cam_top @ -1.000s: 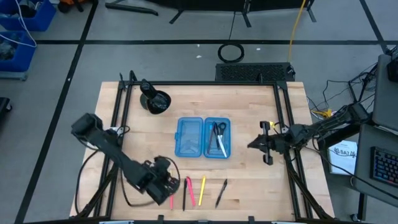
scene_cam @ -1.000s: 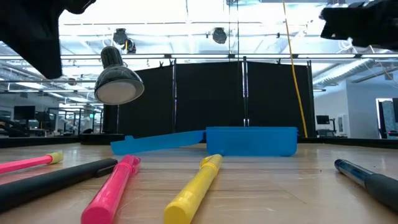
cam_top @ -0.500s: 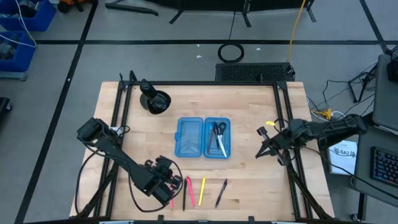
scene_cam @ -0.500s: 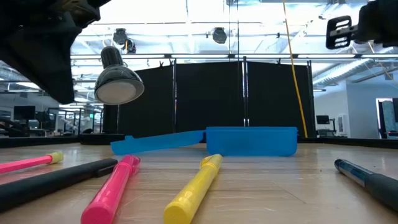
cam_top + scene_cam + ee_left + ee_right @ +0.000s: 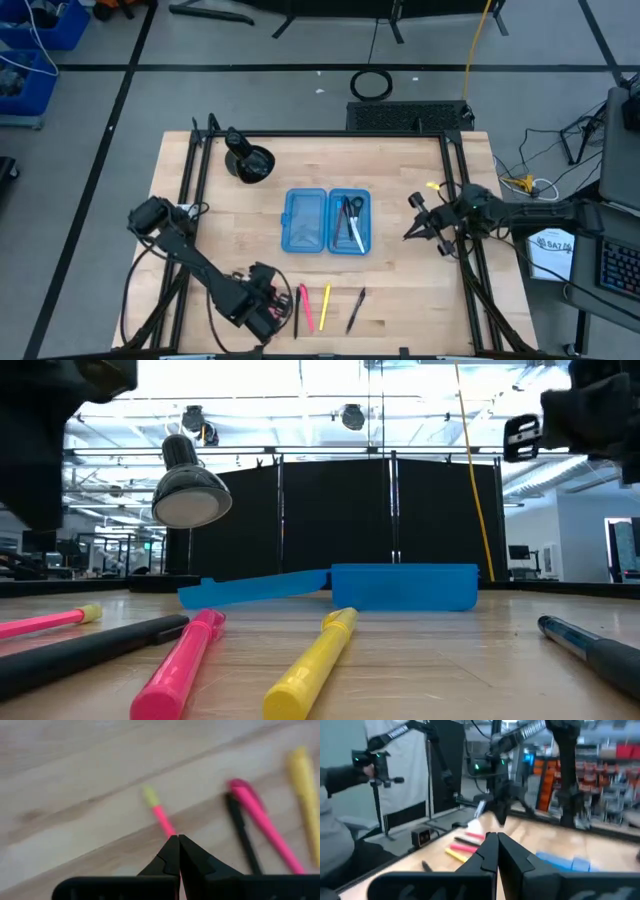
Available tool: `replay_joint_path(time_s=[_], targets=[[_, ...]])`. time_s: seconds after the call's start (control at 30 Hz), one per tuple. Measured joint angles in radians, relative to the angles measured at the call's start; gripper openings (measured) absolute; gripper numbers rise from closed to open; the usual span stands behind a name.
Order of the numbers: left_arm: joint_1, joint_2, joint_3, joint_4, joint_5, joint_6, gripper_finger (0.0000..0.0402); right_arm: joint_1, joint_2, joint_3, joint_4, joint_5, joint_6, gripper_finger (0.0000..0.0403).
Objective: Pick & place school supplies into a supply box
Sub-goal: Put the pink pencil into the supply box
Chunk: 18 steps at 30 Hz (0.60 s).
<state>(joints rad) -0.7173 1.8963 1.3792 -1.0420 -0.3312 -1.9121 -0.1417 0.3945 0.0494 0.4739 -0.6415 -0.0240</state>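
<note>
Left pincer [image 5: 272, 318], at the frame's lower left, is closed and empty above a thin pink pen [image 5: 161, 817]. Right pincer [image 5: 412, 231] waits closed and empty, mid-right. Supply box [image 5: 327, 221] lies open at counter [image 5: 400, 180] centre.

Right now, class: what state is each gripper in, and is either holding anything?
Left gripper: closed, holding nothing, above the thin pink pencil at the table's front edge.
Right gripper: closed, holding nothing, raised at the table's right side.

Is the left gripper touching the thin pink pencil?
No. In the left wrist view the shut left gripper overlaps the thin pink pencil, which lies on the table well below it.
</note>
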Motion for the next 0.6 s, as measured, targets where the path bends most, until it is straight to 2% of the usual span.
replay_joint_path(time_s=[0.1, 0.23, 0.33, 0.5, 0.6], targets=[[0.013, 0.001, 0.015, -0.092, 0.020, -0.072, 0.0005, -0.014, 0.022, -0.001, -0.013, 0.014, -0.012, 0.0000], [0.065, 0.001, 0.018, -0.124, 0.175, -0.076, 0.0033, -0.015, 0.044, -0.002, 0.004, 0.016, -0.042, 0.0000], [0.122, 0.001, 0.006, -0.101, 0.260, -0.005, 0.0066, -0.015, 0.045, -0.003, 0.038, 0.015, -0.047, 0.0000], [0.195, 0.001, 0.006, -0.006, 0.268, 0.165, 0.0125, -0.014, 0.044, -0.004, 0.049, 0.012, -0.067, 0.0000], [0.219, 0.001, 0.006, 0.028, 0.274, 0.202, 0.0152, -0.014, 0.046, -0.004, 0.045, 0.011, -0.070, 0.0000]])
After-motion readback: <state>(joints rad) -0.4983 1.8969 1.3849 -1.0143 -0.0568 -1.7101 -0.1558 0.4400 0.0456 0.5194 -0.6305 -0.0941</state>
